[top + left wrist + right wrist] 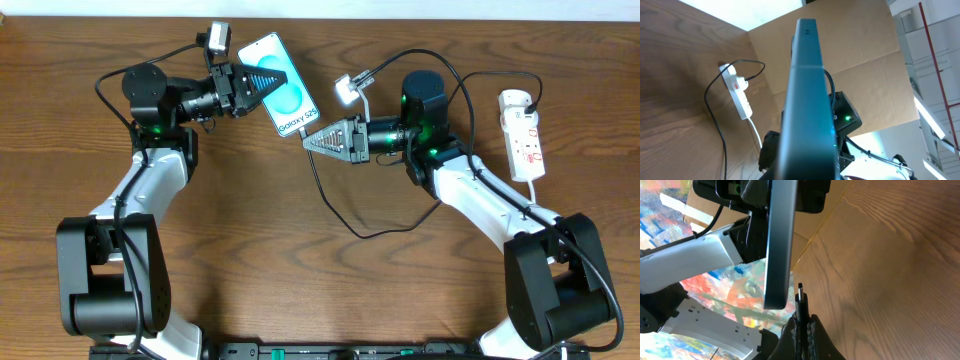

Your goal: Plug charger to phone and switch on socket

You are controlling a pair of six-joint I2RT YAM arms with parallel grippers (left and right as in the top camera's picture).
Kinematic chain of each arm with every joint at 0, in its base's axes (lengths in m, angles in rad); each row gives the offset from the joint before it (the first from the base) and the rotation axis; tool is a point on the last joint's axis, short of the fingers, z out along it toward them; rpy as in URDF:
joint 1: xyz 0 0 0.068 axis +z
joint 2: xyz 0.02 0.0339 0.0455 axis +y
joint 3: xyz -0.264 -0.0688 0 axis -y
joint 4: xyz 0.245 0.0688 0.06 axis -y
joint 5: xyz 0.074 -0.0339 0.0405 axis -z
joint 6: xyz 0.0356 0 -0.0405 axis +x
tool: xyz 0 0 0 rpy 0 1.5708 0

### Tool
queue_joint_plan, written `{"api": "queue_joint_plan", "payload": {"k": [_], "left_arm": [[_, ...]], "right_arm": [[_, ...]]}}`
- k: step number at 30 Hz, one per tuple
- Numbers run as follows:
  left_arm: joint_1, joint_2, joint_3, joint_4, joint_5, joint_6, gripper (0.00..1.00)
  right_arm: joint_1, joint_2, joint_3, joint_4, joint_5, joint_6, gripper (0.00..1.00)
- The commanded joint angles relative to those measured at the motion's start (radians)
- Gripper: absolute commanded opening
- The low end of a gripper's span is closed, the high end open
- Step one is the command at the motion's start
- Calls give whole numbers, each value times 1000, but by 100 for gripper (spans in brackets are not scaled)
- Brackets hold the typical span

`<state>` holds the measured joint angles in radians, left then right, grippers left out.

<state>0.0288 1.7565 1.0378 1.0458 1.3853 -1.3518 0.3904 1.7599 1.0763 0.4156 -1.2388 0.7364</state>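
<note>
Phone: clamped edge-on in left gripper, near the middle of the desk's far edge. Charger: connector tip pinched in closed right gripper, just beside the phone's lower end, not inserted; cable loops toward mid-desk. Socket: lies flat by the right edge.

One phone, one charger, one socket, one table, two arms: left arm, right arm
</note>
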Motion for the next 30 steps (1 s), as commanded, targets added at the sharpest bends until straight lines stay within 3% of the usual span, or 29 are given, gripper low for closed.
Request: {"api": "queue_joint_plan", "payload": {"k": [1,30], "left_arm": [[1,-10,8,12,13,43,7],[36,-10,8,-12,40,50,7]], "right_arm": [[4,-1,6,-1,-30,11,1],[4,-1,6,-49,-97,-2,1]]}}
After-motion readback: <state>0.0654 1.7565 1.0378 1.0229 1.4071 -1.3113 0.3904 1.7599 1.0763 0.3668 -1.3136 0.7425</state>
